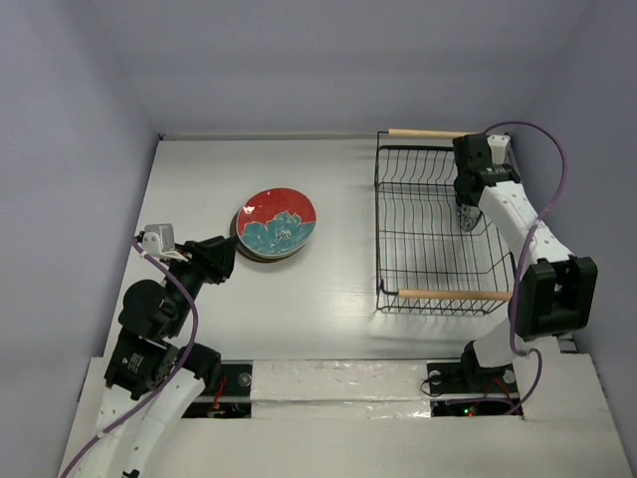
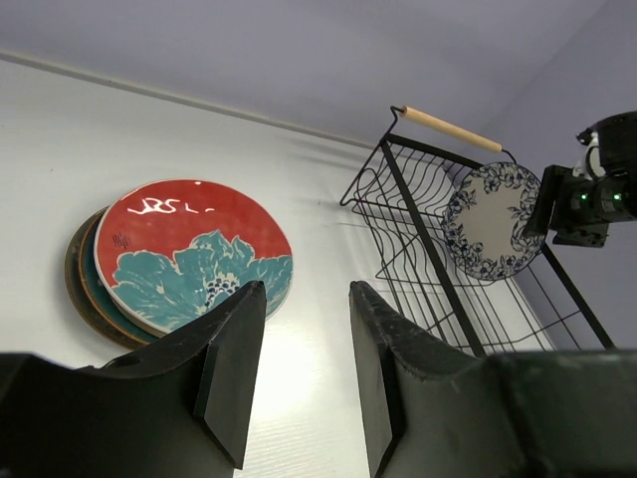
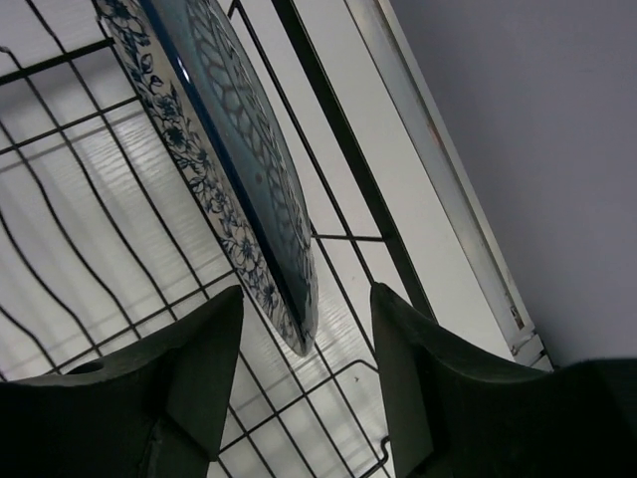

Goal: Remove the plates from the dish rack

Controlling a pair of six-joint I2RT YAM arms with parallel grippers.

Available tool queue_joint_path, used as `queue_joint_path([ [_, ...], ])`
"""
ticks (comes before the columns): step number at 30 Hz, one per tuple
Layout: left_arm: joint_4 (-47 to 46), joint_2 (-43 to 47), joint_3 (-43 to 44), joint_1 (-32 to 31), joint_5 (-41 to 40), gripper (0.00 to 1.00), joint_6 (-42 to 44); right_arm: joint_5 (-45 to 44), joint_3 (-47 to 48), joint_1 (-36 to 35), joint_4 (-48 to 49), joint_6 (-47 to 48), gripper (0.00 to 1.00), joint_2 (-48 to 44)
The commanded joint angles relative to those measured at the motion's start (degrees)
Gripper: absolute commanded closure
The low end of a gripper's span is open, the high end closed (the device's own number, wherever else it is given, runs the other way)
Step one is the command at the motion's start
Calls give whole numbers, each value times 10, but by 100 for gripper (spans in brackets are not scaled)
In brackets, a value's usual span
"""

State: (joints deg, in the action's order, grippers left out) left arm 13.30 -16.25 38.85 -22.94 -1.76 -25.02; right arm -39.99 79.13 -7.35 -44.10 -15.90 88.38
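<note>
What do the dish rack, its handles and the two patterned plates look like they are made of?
Dish rack: thin black wire, probably coated metal, matte.
Handles: pale round bars, apparently bare wood.
Red plate: looks like glazed ceramic, with white glare near its rim.
Blue-rimmed white plate: likely glazed ceramic too, smooth, with printed flowers.

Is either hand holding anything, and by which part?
Nothing is held. The right hand straddles the rim of the white floral plate standing in the dish rack, gaps on both sides; the left hand is open and empty.
</note>
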Motion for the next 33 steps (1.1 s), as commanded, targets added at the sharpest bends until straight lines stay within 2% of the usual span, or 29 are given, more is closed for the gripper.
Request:
queue_joint_path([
  [1, -18, 7, -2, -4, -1, 64, 1, -10, 38, 11, 20, 22, 41, 18],
  [5, -18, 8, -1, -4, -3, 63, 1, -18, 55, 16, 24, 29, 49, 50],
  [6, -17, 6, -1, -4, -3, 63, 1, -22, 61, 16, 22, 30, 54, 53],
  [10, -17, 7, -1, -4, -4, 62, 1, -33, 69, 16, 22, 35, 64, 60],
  [18, -19, 8, -1, -4, -3, 62, 1, -36, 88, 16, 2, 40, 100, 35],
  [33, -20, 7, -2, -4, 0, 62, 1, -65, 175, -12, -47, 55, 100, -76],
])
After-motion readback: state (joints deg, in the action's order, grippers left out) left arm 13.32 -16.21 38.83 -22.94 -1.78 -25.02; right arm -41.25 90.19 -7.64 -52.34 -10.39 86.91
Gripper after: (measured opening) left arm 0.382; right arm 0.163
